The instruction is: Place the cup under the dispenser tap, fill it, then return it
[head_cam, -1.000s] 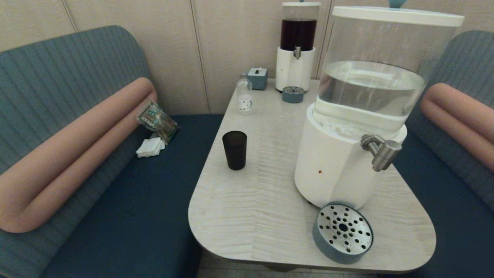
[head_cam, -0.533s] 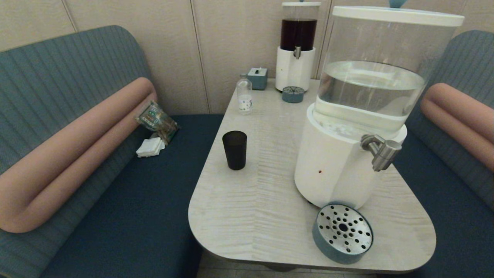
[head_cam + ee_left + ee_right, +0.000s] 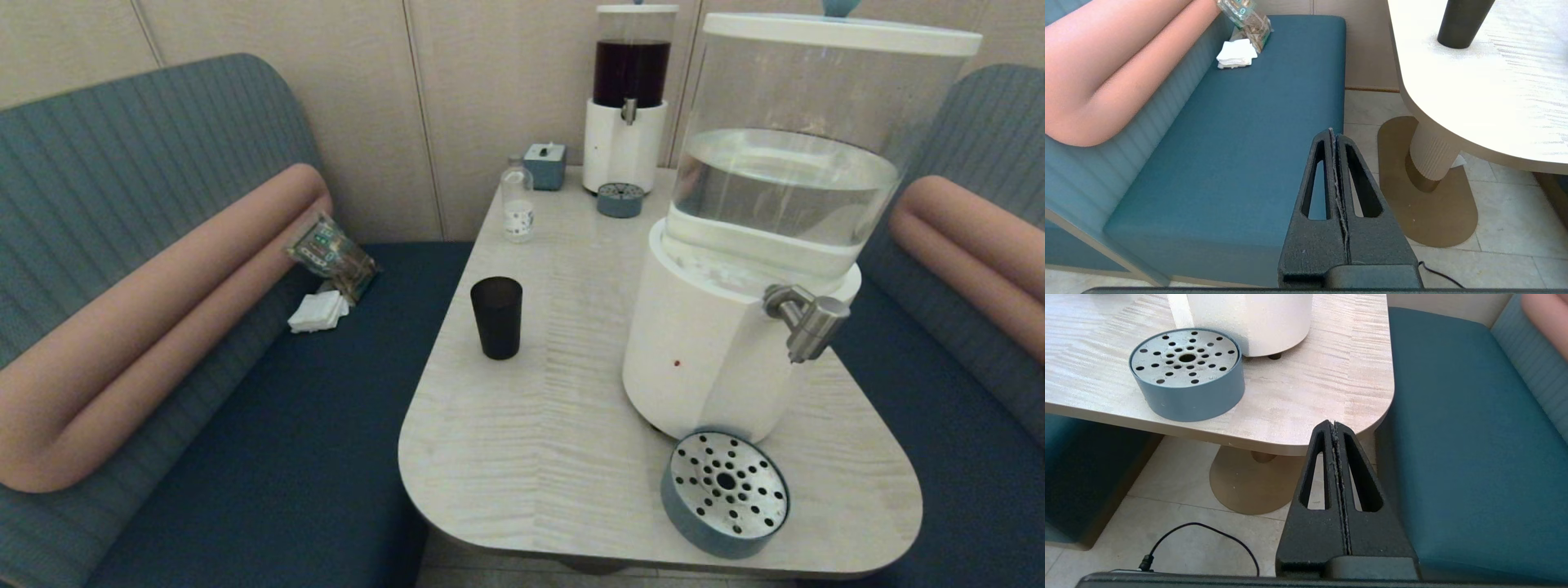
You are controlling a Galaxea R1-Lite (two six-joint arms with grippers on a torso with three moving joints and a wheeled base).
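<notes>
Head view, cup (image 3: 496,317) upright on table (image 3: 571,457) (contents unclear), dispenser half-full, left claw (image 3: 1333,134), right claw (image 3: 1332,425) closed, empty.

Teal booth benches (image 3: 245,457) with pink bolsters (image 3: 163,327) flank a pale wood-grain table (image 3: 531,457) against beige panelled walls (image 3: 457,98).

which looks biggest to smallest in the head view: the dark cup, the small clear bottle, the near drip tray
1. near drip tray
2. dark cup
3. small clear bottle
The tray sits nearest the camera and the bottle farthest, so their true sizes stay unsure.
</notes>
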